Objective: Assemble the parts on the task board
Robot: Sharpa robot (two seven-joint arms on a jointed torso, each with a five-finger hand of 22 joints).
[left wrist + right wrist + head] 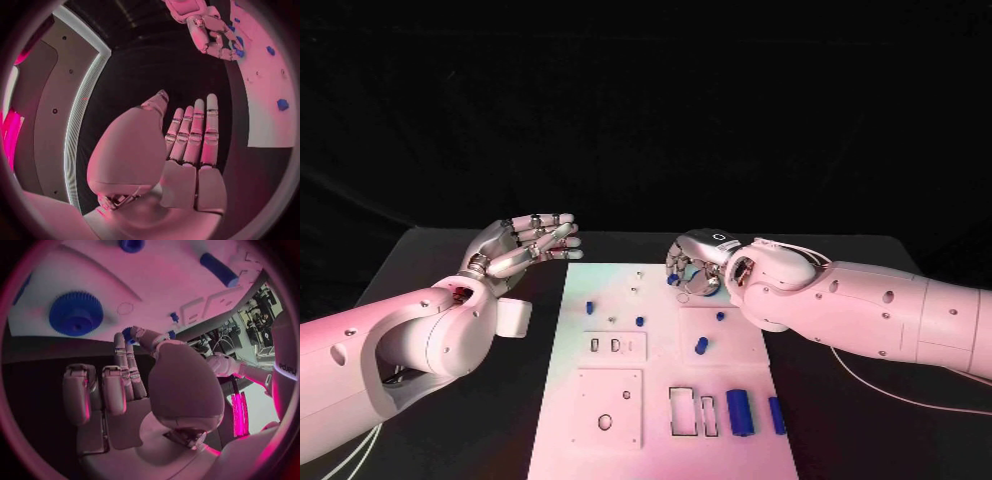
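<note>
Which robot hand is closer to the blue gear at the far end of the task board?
Right. The right robot hand hangs over the blue gear on the task board; the left robot hand is off the board's far left corner, fingers spread.

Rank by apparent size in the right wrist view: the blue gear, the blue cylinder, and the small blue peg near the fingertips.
1. blue gear, clearly largest
2. blue cylinder
3. small blue peg, smallest

The gear lies closer to this camera than the other two, so real sizes may differ less than they appear.

Black table (862,440), white task board (661,440) lying along its middle, small white box on the robot's left wrist, near the board's left edge
</note>
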